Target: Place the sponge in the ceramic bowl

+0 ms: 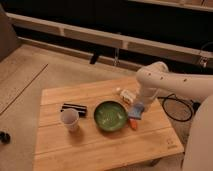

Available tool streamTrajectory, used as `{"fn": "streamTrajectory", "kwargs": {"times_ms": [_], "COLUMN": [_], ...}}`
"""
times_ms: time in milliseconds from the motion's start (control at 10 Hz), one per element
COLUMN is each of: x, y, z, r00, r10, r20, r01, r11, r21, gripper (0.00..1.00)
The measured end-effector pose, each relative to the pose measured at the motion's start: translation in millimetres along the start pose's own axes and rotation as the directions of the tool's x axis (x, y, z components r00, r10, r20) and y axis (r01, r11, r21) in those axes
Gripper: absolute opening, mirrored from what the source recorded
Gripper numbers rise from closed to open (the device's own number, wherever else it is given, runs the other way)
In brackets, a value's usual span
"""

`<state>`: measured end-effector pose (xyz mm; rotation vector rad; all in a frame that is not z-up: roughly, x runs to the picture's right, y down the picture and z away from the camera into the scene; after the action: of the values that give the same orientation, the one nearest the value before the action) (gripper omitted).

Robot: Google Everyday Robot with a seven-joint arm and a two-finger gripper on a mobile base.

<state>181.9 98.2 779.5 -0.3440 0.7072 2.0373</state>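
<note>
The hand (137, 105) is hanging at the end of the white arm (170, 82), low over the right part of the desk (100, 150), and it is standing fully closed. The light-blue sponge (136, 112) is sitting right at its tip, so it is most likely pinching the sponge. Whether the pad is lifted off the wood or resting on it is hard to tell from this angle. The sponge is showing just beside the right rim of the green ceramic bowl (107, 116), outside the bowl, whose inside is showing nothing in it. An orange carrot-like thing (133, 124) is lying just in front of the sponge, close to the same rim, and a white packet (127, 95) is lying behind the hand, near the arm. Farther left, well apart from the hand, a white cup (70, 119) is standing upright with a black bar (73, 108) lying just behind it. The step in hand is looking like the carry: the sponge is gripped and is being brought to the bowl. The next move is calling for the hand to be travelling leftward with enough height to clear the rim, stopping over the middle of the bowl, and only then letting go, without nudging the orange thing or pushing the bowl.
</note>
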Motion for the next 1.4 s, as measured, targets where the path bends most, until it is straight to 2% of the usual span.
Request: {"fn": "streamTrajectory", "kwargs": {"times_ms": [200, 400, 600, 700, 800, 1400], "x": [26, 43, 33, 29, 27, 28], "y": [34, 64, 96, 101, 102, 102], "z": [9, 23, 35, 37, 37, 37], "r00": [0.996, 0.986, 0.981, 0.980, 0.981, 0.980], "r10": [-0.085, -0.154, -0.182, -0.186, -0.186, -0.186], "r20": [-0.036, -0.068, -0.067, -0.064, -0.062, -0.063], "r01": [0.085, 0.150, 0.170, 0.174, 0.173, 0.173], "r11": [0.996, 0.987, 0.974, 0.970, 0.970, 0.970], "r21": [-0.015, -0.057, -0.148, -0.168, -0.172, -0.173], "gripper": [0.00, 0.00, 0.04, 0.05, 0.06, 0.65]}}
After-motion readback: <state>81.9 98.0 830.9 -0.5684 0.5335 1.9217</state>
